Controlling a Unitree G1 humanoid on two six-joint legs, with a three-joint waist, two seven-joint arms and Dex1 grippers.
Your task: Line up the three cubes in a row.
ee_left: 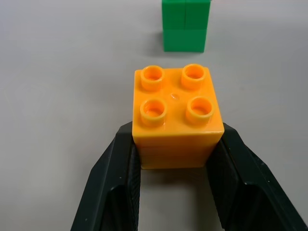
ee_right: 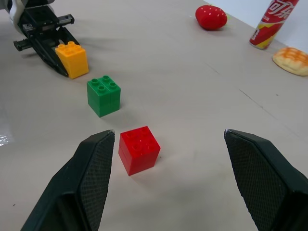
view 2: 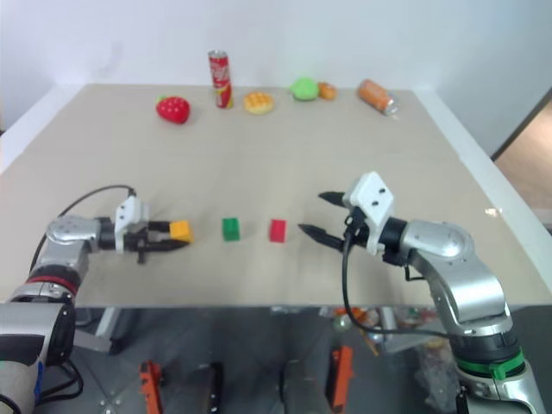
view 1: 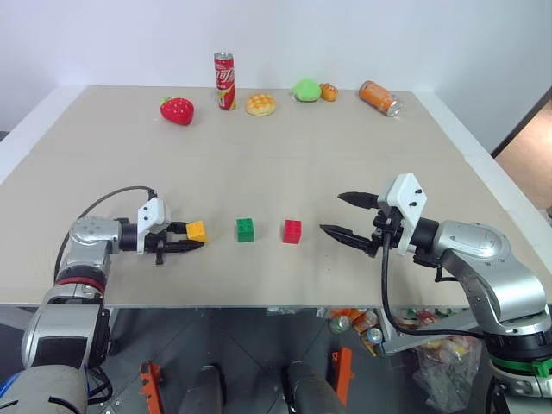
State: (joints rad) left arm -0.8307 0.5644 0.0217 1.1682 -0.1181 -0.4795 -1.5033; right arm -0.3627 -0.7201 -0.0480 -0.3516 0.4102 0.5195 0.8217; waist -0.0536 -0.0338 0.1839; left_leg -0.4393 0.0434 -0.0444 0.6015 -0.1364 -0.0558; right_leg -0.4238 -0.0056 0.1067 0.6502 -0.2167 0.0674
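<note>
The yellow-orange cube [view 1: 197, 230] sits at the table's front left, and my left gripper [view 1: 195, 235] is shut on it, a black finger [ee_left: 120, 178] pressed against each side. Just to its right stands the green cube [view 1: 246, 228], and the red cube [view 1: 292, 230] comes after that, all three roughly in one line parallel to the front edge. To the right of the red cube, a little above the table, my right gripper [view 1: 330, 213] is open and holds nothing. In the right wrist view the red cube [ee_right: 139, 149] lies close to one finger.
Along the far edge of the beige table [view 1: 259, 172] are a red toy strawberry [view 1: 177, 109], an upright soda can [view 1: 225, 81], a yellow bun toy [view 1: 260, 104], a green toy [view 1: 305, 90] and a can lying down [view 1: 379, 97].
</note>
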